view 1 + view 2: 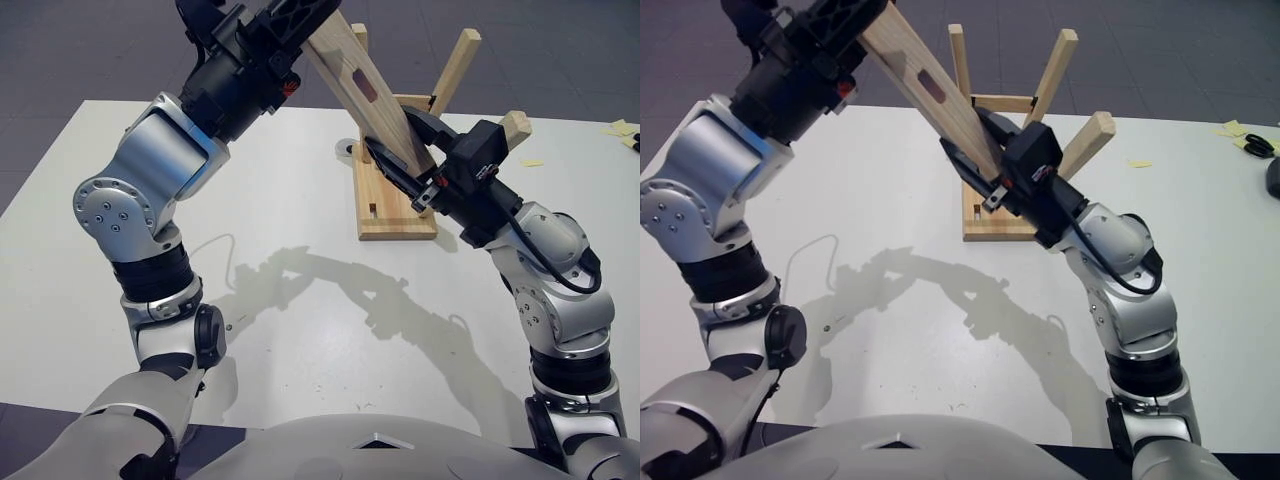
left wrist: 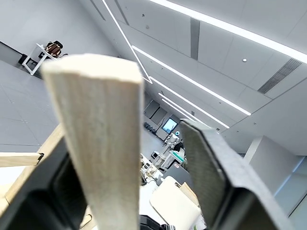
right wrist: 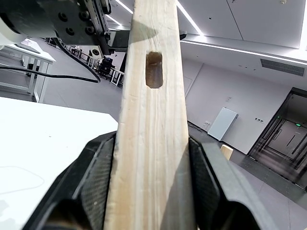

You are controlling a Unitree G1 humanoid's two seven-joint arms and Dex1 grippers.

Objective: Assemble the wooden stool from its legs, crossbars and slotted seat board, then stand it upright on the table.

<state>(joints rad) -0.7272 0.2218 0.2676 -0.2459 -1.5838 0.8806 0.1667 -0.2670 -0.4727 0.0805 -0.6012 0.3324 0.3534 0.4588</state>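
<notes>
1. White table (image 1: pixel 270 190) spans the near ground. A thin wire's shadow falls on it near the left arm.
2. Right gripper (image 3: pixel 151 143) is over the table's middle right, just in front of the seat board. It is clamped on the loose leg (image 1: pixel 350 75), with both pads (image 3: pixel 98 182) pressed against the wood.
3. The loose leg is pale wood and tilted. Its low end is by the right gripper and it rises away toward the robot's left. It has one oval slot (image 3: pixel 154 70) in the face above the right gripper. The low end is hidden behind the gripper, so I cannot tell if it touches the board.
4. Seat board (image 1: pixel 395 218) lies flat on the table just behind the right gripper, with a small cut slot showing in its top face.
5. Three legs already stand in the board, pointing up and splayed: back left one (image 1: pixel 958 60), back right one (image 1: pixel 1055 70), near right one (image 1: pixel 1088 140).
6. Crossbar (image 1: pixel 1002 102) runs level between the two back legs, well above the board.
7. Left gripper (image 2: pixel 127 143) is raised at the far left, around the loose leg's top end. Its jaws are spread: the wood sits against one side, and a gap shows before the other finger (image 2: pixel 206 172).
8. Yellow paper scraps (image 1: pixel 620 128) and scissors (image 1: pixel 1258 145) lie at the far right table edge, well apart from the stool parts.
</notes>
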